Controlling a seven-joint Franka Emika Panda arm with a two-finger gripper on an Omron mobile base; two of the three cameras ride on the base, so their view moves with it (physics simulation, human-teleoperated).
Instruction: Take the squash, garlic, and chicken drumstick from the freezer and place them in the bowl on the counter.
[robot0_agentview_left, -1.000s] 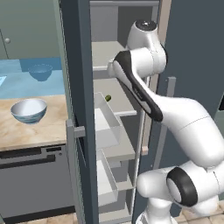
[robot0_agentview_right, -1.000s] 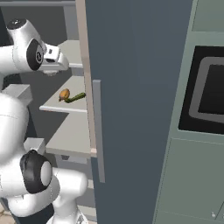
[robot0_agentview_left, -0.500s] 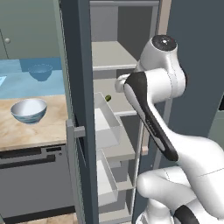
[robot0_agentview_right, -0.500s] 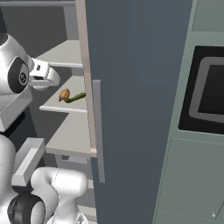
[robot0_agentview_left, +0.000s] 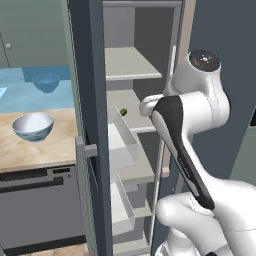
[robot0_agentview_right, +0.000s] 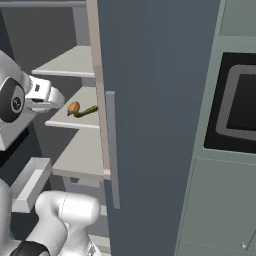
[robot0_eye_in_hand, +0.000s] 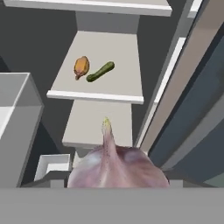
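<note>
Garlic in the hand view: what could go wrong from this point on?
The garlic sits right at the gripper, apparently held; a loose grip could drop it on the way out of the freezer. The swinging arm may clip the door bins. The chicken drumstick and squash remain shelved.

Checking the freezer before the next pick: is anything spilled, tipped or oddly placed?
Nothing stands out. The chicken drumstick and squash lie side by side on a freezer shelf, nothing spilled. The garlic sits close before the hand camera, apparently held. The bowl stands upright on the counter.
</note>
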